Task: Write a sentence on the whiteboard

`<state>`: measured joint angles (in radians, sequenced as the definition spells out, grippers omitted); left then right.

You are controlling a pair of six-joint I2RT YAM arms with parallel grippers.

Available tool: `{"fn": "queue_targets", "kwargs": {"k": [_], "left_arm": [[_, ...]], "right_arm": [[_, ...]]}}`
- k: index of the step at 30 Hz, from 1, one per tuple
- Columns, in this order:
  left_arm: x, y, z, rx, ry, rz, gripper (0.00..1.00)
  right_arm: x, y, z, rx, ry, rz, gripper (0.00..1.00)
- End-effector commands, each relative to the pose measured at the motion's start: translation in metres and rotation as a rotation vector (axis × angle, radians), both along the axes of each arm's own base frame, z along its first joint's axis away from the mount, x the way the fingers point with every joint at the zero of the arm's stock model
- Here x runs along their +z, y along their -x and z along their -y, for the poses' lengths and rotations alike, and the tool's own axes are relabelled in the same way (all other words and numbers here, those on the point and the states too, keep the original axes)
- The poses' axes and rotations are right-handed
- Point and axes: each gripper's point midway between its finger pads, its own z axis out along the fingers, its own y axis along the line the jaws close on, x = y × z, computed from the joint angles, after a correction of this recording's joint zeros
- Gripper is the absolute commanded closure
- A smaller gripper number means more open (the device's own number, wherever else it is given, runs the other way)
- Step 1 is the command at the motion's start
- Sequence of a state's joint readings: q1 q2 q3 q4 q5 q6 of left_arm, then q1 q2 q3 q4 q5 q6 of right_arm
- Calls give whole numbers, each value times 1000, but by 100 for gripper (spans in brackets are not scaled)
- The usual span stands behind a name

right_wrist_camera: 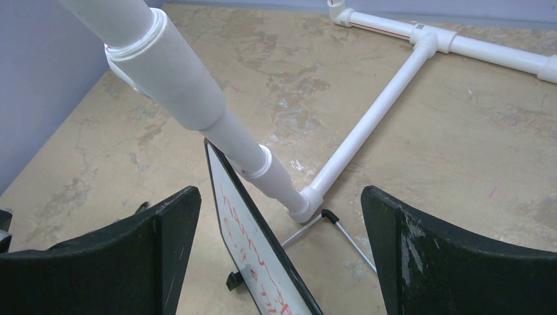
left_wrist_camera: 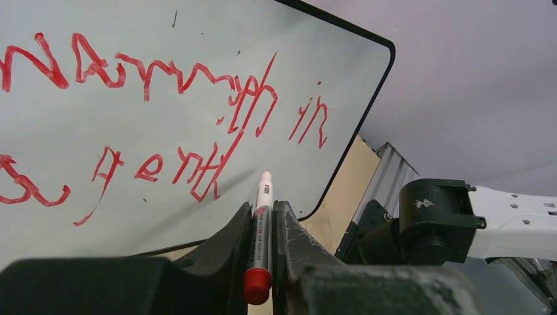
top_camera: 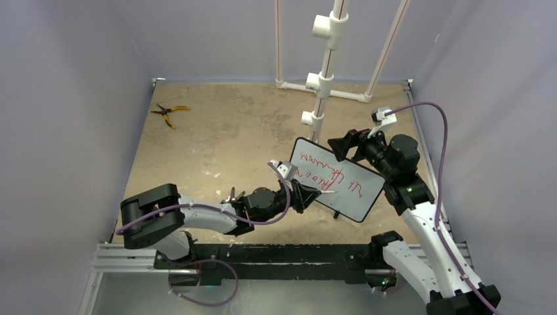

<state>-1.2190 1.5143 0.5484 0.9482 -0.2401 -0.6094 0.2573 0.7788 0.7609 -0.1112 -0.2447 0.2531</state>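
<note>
top view: the whiteboard [top_camera: 341, 190] stands tilted near the counter's [top_camera: 223, 131] right edge, the sentence [top_camera: 326, 172] in two red lines across it, the left claw [top_camera: 314, 192] at its face

left wrist: that claw is clenched on a red marker [left_wrist_camera: 262, 220], its tip just beside the second line's end; contact unclear. writing looks nearly done; the next move calls for pressing the tip on and carrying the line on into the blank space

right wrist: the right claw [right_wrist_camera: 276, 200] is released, fingers wide either side of the board's corner, touching nothing

Whiteboard [top_camera: 355, 203] stands propped, red sentence [top_camera: 326, 172] across it (two lines)
</note>
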Motion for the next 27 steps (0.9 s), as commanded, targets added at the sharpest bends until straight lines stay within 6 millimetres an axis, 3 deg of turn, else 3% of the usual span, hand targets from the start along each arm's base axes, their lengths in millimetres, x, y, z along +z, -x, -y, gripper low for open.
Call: {"fn": "queue_targets", "kwargs": {"k": [1, 19, 27], "left_arm": [[16, -4, 7, 15, 38, 14, 100], [-1, -14, 11, 60, -11, 9, 100], [1, -14, 19, 42, 0, 17, 100]], "right_arm": [[8, -1, 0, -5, 3, 35, 5], [8, -1, 1, -5, 3, 35, 5], [7, -1, 1, -5, 4, 32, 5]]}}
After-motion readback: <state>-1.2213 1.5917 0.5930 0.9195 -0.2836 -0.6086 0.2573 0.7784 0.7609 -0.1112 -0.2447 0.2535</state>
